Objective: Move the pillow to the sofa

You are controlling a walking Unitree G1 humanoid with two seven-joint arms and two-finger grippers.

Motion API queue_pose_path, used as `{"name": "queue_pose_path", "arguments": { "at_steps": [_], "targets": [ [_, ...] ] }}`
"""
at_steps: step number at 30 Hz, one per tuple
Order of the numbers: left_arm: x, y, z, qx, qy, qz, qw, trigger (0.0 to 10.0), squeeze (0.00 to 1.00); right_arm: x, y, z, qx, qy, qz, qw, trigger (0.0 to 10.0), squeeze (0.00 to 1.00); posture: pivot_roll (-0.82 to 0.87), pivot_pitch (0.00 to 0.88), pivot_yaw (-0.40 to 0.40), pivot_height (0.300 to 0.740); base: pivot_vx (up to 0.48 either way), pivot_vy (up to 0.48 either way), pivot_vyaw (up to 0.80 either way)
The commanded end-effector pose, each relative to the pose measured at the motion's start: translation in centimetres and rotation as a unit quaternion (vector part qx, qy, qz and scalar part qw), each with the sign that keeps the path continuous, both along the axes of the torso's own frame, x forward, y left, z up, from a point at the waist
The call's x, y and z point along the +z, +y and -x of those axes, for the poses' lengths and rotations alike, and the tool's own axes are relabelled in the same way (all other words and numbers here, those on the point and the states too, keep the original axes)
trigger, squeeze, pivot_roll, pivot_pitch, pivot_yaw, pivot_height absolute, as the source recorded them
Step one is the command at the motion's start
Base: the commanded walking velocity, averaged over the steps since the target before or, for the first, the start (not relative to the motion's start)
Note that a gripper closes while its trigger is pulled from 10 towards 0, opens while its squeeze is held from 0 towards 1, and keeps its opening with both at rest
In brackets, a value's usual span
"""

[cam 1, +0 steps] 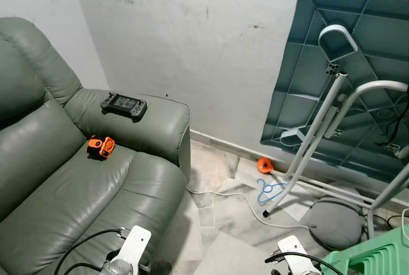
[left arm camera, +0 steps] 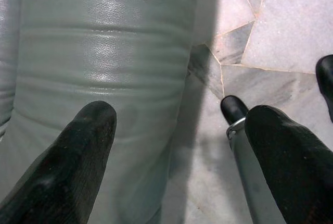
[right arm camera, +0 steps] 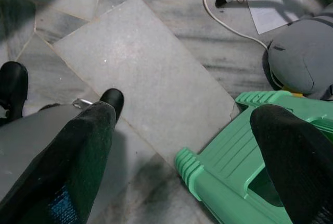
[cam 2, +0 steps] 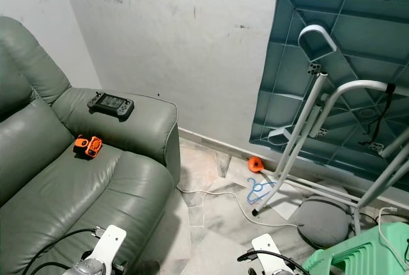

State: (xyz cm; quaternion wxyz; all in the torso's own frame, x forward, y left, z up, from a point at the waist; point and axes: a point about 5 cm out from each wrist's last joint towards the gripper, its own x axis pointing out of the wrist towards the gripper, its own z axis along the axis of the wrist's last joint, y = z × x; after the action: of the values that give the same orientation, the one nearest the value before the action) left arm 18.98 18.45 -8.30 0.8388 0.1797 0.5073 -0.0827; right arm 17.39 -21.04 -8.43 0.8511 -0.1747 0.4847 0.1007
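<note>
Currently the sofa [cam 1: 77, 179] at 9 o'clock carries a black game controller [cam 1: 123, 104] and an orange toy [cam 1: 101, 146]. Left gripper [left arm camera: 177, 130] hangs spread beside its front. Right gripper [right arm camera: 182, 130] hangs spread above a green stool [right arm camera: 244, 172]; the grey pillow [right arm camera: 299, 60] lies at its 1 o'clock, untouched.
</note>
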Motion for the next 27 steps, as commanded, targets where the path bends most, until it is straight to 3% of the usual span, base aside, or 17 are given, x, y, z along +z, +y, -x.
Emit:
{"name": "queue_pose_path", "arguments": {
  "at_steps": [1,27],
  "targets": [
    [0.07,0.37,-0.06,-0.003,0.002,-0.008,1.0,10.0,0.0,0.06,-0.18,-0.04,0.007,0.0,0.006,1.0,10.0,0.0,-0.13,0.0,0.015,0.74,0.0,0.0,0.0],
    [0.25,0.49,-0.39,-0.002,-0.001,-0.012,1.0,10.0,0.0,-0.14,-0.66,0.51,0.015,0.011,0.027,0.999,10.0,0.0,-0.13,0.0,0.016,0.74,0.0,0.0,0.0]
  ]
}}
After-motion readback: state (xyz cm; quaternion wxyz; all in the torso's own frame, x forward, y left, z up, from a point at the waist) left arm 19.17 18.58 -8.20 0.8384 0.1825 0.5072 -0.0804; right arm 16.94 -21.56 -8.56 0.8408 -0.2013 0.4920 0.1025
